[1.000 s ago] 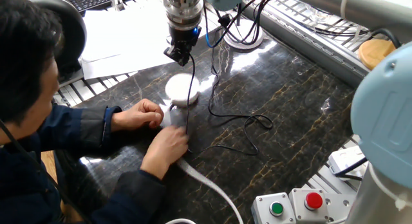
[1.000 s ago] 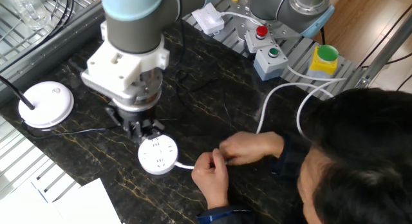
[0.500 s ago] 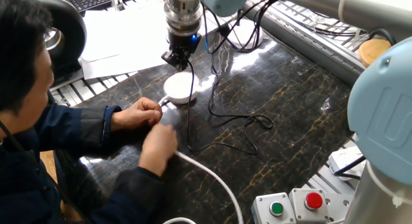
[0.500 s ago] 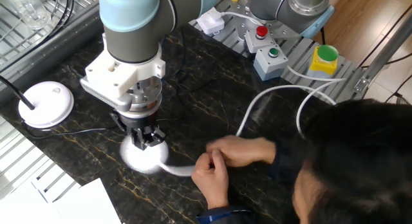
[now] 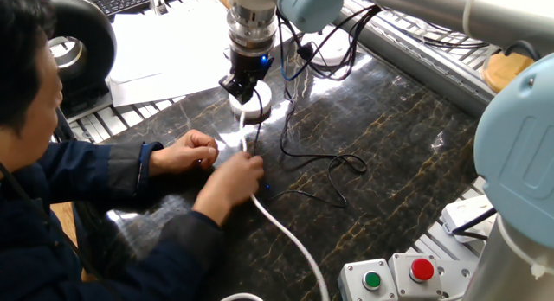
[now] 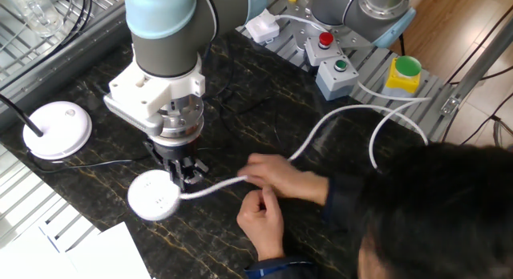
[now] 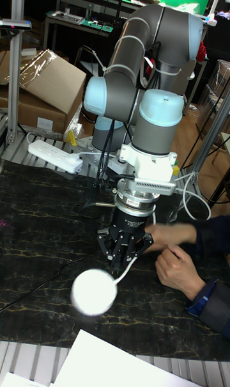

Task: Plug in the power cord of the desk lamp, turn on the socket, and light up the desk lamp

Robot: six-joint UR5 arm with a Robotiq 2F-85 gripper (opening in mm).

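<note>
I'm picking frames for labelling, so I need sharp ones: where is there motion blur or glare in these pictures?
Tall fixed view: the socket is a smeared white blob. The other fixed view: the socket is fairly crisp, the person's upper hand slightly smeared. One fixed view: glare on the table; the person's hand soft.
</note>
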